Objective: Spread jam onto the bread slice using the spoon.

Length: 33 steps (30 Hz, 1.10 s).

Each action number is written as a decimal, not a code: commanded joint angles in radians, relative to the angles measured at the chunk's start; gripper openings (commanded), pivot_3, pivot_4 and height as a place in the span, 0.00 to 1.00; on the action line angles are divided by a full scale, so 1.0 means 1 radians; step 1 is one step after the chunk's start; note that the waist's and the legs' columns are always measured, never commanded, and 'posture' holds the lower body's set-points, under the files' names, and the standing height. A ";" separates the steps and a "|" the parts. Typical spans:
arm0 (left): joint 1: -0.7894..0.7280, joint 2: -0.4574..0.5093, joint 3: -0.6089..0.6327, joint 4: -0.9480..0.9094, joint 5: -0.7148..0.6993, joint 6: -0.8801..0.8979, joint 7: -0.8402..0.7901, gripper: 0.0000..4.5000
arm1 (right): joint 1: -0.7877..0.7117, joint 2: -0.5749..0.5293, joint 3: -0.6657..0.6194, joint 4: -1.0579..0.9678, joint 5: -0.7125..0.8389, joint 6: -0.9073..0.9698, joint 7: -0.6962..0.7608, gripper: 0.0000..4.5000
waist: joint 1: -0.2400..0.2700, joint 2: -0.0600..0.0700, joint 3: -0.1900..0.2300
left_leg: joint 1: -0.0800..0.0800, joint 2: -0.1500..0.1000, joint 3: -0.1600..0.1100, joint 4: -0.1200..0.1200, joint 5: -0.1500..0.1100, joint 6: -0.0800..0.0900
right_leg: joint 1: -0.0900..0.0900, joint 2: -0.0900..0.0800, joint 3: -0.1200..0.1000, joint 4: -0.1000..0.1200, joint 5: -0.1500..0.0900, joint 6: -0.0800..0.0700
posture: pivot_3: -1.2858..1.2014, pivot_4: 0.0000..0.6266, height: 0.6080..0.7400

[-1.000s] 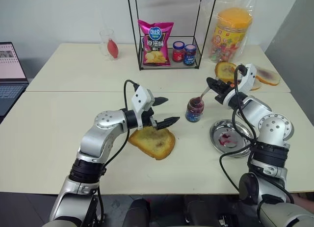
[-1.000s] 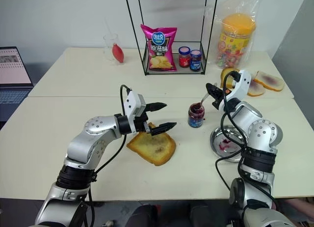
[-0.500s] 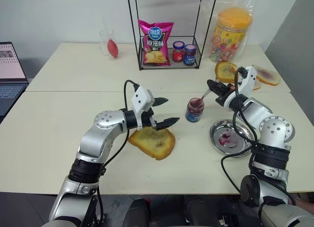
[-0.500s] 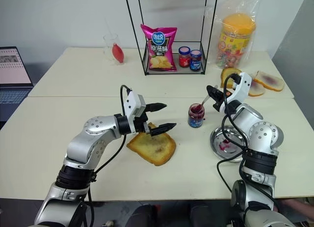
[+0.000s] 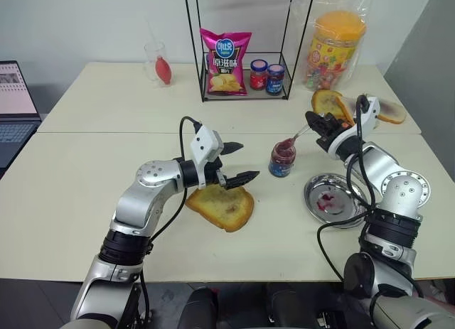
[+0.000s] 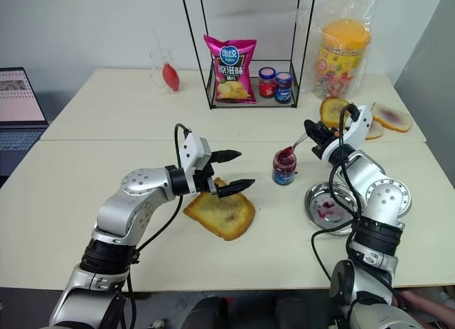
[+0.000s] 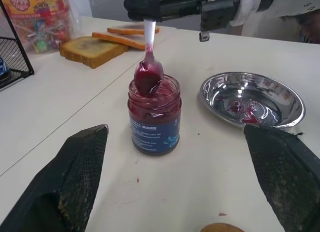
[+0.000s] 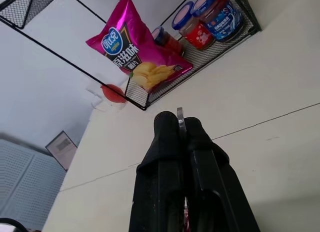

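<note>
Right tool (image 5: 313, 121) clamped on thin, slippery spoon (image 7: 149, 71) handle; loaded with runny jam (image 7: 153, 107). Left tool (image 5: 239, 161) spread apart above soft, crumbly bread (image 5: 222, 205).

head eyes look down over the table (image 5: 85, 201); both share the jar (image 5: 282, 158) at centre. left wrist faces it close; right wrist aims toward the rack (image 8: 150, 86).

Glossy jam (image 7: 148, 77) coats the shiny metal spoon (image 7: 149, 61); the glass jar (image 7: 153, 115) and steel dish (image 7: 252, 98) gleam.
</note>
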 commanded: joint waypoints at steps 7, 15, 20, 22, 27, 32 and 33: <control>-0.018 0.037 0.011 -0.023 -0.008 -0.036 -0.040 1.00 | -0.028 0.007 -0.066 -0.016 0.214 -0.006 -0.060 0.00 | -0.001 0.000 0.000 | 0.000 0.000 0.000 0.000 0.000 0.000 | 0.000 0.000 0.000 0.000 0.000 0.000 | 0.52 0.24 1.00; 0.093 0.111 0.037 -0.126 -0.044 -0.011 -0.068 1.00 | -0.075 0.046 0.040 -0.058 0.360 0.021 -0.117 0.00 | -0.020 0.001 0.000 | -0.004 0.001 0.000 -0.001 0.000 0.000 | -0.004 0.000 0.000 0.000 0.000 0.000 | 0.52 0.24 1.00; 0.212 0.154 0.084 -0.245 -0.077 0.035 -0.035 1.00 | -0.074 0.074 0.147 -0.066 0.376 0.039 -0.091 0.00 | -0.023 0.001 0.001 | -0.008 0.001 0.000 -0.001 0.000 0.000 | -0.010 0.000 0.000 0.002 0.000 -0.001 | 0.52 0.24 1.00; 0.305 0.186 0.138 -0.326 -0.114 0.075 -0.019 1.00 | -0.067 0.087 0.198 -0.063 0.366 0.043 -0.063 0.00 | -0.022 0.001 0.001 | -0.008 0.001 0.000 -0.001 0.000 0.000 | -0.010 0.000 0.000 0.002 0.000 -0.001 | 0.52 0.24 1.00; 0.514 0.255 0.246 -0.475 -0.169 0.129 0.004 1.00 | -0.049 0.086 0.287 -0.037 0.340 0.055 0.025 0.00 | -0.021 0.001 0.001 | -0.008 0.002 0.000 -0.002 0.000 0.000 | -0.010 0.000 0.000 0.001 -0.001 -0.002 | 0.52 0.24 1.00; 0.714 0.274 0.372 -0.585 -0.214 0.151 0.032 1.00 | -0.025 0.069 0.365 0.006 0.268 0.052 0.140 0.00 | -0.020 0.001 0.001 | -0.008 0.002 -0.001 -0.001 0.000 0.000 | -0.009 -0.001 -0.001 0.000 -0.001 -0.002 | 0.52 0.24 1.00; 0.758 0.270 0.402 -0.607 -0.223 0.153 0.039 1.00 | -0.019 0.061 0.395 0.014 0.233 0.045 0.179 0.00 | -0.021 0.001 0.001 | -0.008 0.002 0.000 -0.001 0.000 0.000 | -0.009 -0.001 -0.001 0.000 -0.001 -0.002 | 0.52 0.24 1.00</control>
